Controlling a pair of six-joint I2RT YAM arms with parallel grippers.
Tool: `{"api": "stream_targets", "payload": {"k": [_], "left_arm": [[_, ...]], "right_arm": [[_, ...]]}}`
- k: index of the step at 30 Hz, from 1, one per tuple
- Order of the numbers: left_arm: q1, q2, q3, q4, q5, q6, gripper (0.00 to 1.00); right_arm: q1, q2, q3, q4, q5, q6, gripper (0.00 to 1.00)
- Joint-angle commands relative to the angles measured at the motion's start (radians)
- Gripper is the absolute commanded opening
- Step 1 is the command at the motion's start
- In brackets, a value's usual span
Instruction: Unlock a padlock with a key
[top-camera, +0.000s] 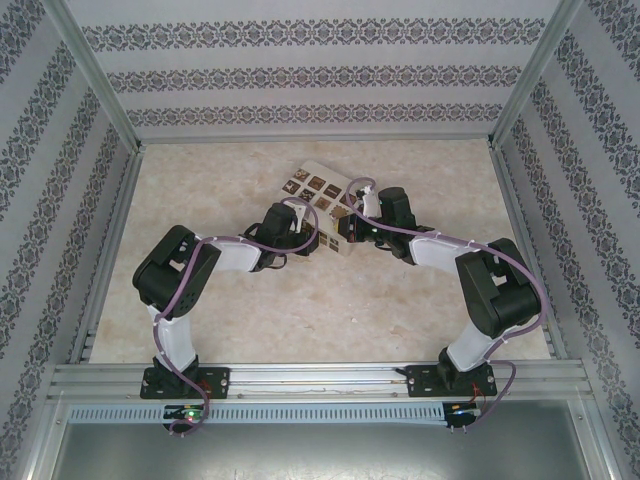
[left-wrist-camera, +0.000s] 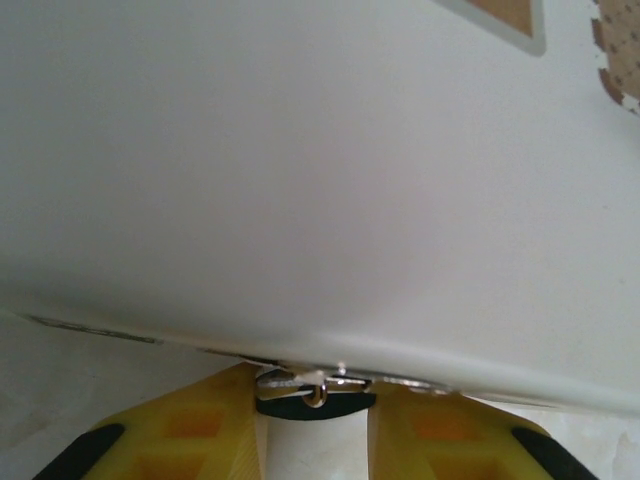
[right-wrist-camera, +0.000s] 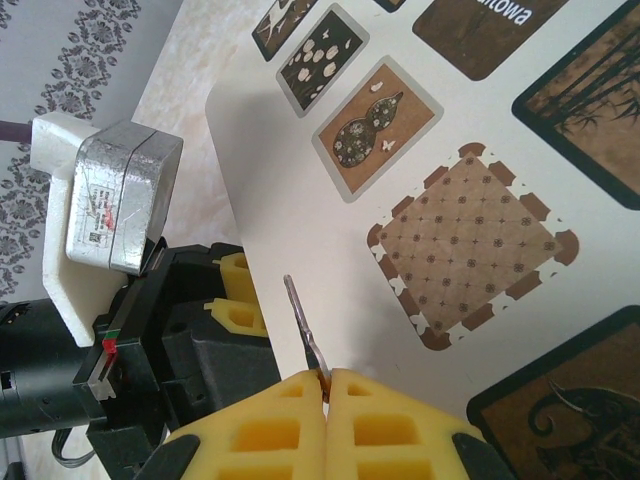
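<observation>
A white box (top-camera: 322, 195) with dark patterned squares stands mid-table, and both arms meet at its near side. In the left wrist view the box's plain wall (left-wrist-camera: 300, 150) looms close. At its lower edge the tiny padlock (left-wrist-camera: 316, 404) shows as a dark body with a thin silver shackle. It spans the gap from one yellow finger to the other of my left gripper (left-wrist-camera: 317, 395), which is closing on it. My right gripper (right-wrist-camera: 327, 378) is shut on the key (right-wrist-camera: 302, 322). The key's thin silver blade points up over the box top (right-wrist-camera: 420, 130).
The left gripper's yellow fingers (right-wrist-camera: 236, 296) and black body sit just left of the key, beside the box edge. Above them is a foil-wrapped camera block (right-wrist-camera: 110, 195). Patterned walls and metal rails (top-camera: 300, 378) enclose the beige table (top-camera: 330, 320).
</observation>
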Motion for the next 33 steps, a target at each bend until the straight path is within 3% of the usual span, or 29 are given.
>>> {"api": "stream_targets", "payload": {"k": [1,12,21,33], "left_arm": [[-0.008,0.002,0.031,0.021,-0.019,-0.001,0.25],[-0.016,-0.077,0.010,-0.049,0.055,-0.057,0.22],[-0.017,-0.159,0.012,-0.156,0.145,-0.181,0.22],[-0.017,-0.179,0.039,-0.208,0.209,-0.293,0.22]], "right_arm": [[0.021,-0.027,-0.019,-0.052,-0.005,0.019,0.00],[0.019,-0.151,-0.018,-0.059,-0.029,0.012,0.00],[0.053,-0.296,-0.166,-0.056,0.007,-0.083,0.00],[0.210,-0.333,-0.345,0.036,0.223,-0.238,0.00]]}}
